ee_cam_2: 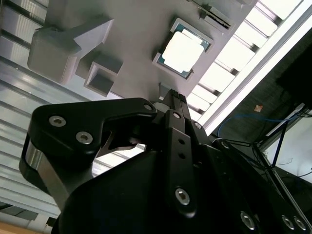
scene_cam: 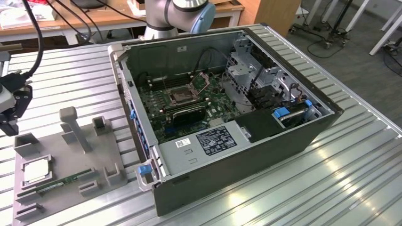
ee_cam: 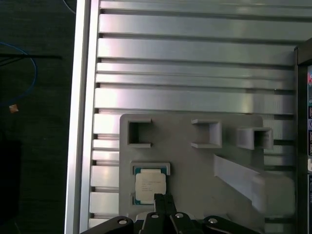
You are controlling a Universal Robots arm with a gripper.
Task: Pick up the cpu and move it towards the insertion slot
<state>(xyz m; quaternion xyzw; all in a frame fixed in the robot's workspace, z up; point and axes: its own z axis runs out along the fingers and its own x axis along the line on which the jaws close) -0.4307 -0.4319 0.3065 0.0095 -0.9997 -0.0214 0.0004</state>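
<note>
While the cpu [ee_cam: 150, 187] lay ungrasped in its grey holder [ee_cam: 195, 170] just below my hand [ee_cam: 164, 199], clenched on nothing, the insertion slot [scene_cam: 180, 95] sat well apart.

A ribbed aluminium tabletop [scene_cam: 351, 179] catches pale patches of overhead light. Behind it stands a wooden desk [scene_cam: 94, 19]. Dark grey floor [scene_cam: 351, 61] lies beyond, with what may be wheeled stands [scene_cam: 314, 33] and white legs [scene_cam: 386, 28].
</note>
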